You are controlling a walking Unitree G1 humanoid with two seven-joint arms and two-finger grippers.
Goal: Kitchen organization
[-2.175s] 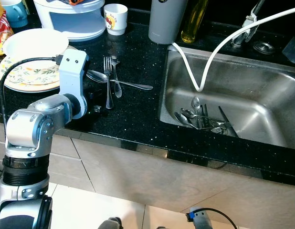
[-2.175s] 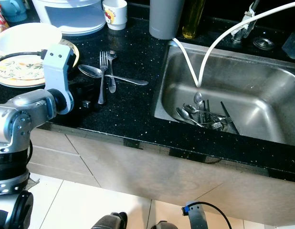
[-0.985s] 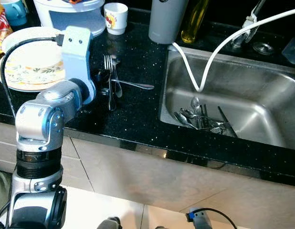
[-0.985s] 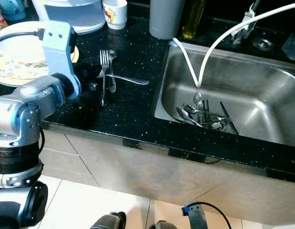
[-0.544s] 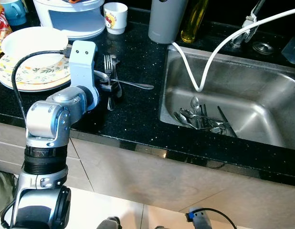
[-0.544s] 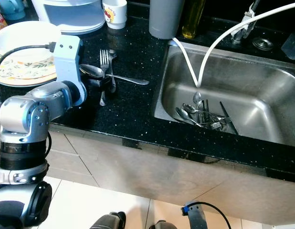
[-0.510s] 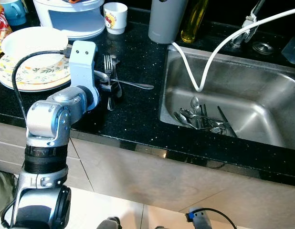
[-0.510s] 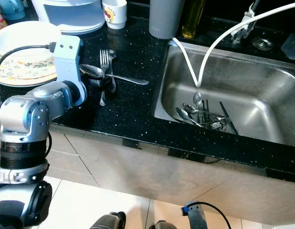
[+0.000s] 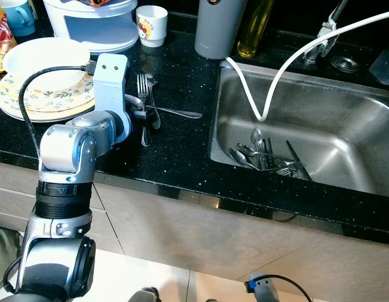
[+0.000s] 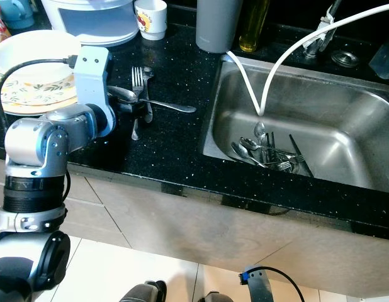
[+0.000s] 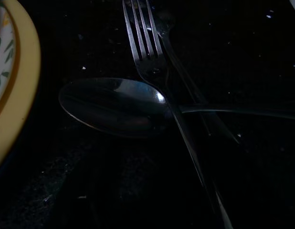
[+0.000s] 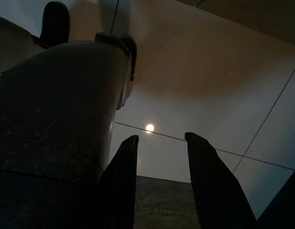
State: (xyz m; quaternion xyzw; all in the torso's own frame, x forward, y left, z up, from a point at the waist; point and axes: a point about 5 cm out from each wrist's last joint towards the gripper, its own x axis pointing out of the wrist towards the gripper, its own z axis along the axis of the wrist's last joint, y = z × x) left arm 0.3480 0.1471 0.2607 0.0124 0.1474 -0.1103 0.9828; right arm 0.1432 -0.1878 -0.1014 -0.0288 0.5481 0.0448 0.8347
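Note:
On the black counter (image 9: 182, 151) lie a fork, a large spoon (image 9: 179, 113) and a smaller spoon, crossed over one another just left of the sink. My left gripper (image 9: 140, 113) sits low over this pile, at the spoon's bowl end. In the left wrist view the spoon bowl (image 11: 114, 107) and fork tines (image 11: 142, 33) are close and dark. More cutlery (image 9: 267, 157) lies at the bottom of the steel sink (image 9: 352, 113). My right gripper (image 12: 162, 138) hangs open above the tiled floor.
Stacked plates (image 9: 53, 100) with a white bowl (image 9: 34, 56) stand left of my left arm. At the back are a white appliance (image 9: 94, 25), a cup (image 9: 152, 24), a grey canister (image 9: 216, 28) and an oil bottle (image 9: 254, 28). A white hose (image 9: 273, 82) dips into the sink.
My left arm has swung right from beside the plates until its gripper reached the spoons and fork. The cutlery has stayed in place.

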